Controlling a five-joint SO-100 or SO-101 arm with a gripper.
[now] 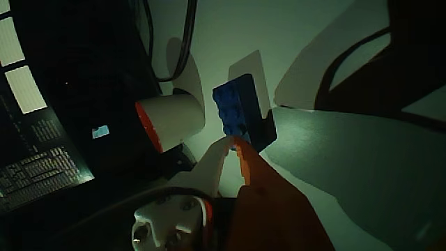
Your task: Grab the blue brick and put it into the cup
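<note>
Dim light falls over my white bench [362, 160]. My claw [233, 144] has its tips nearly together, gripping nothing; the blue brick [232, 111] stands just beyond them, long axis upright, cup [171, 120] lying beside it.

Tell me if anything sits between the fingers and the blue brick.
Nothing visible does. In the wrist view the orange gripper points at the blue studded plastic brick, fingertips just short of it. The white cup with the orange rim lies left.
</note>
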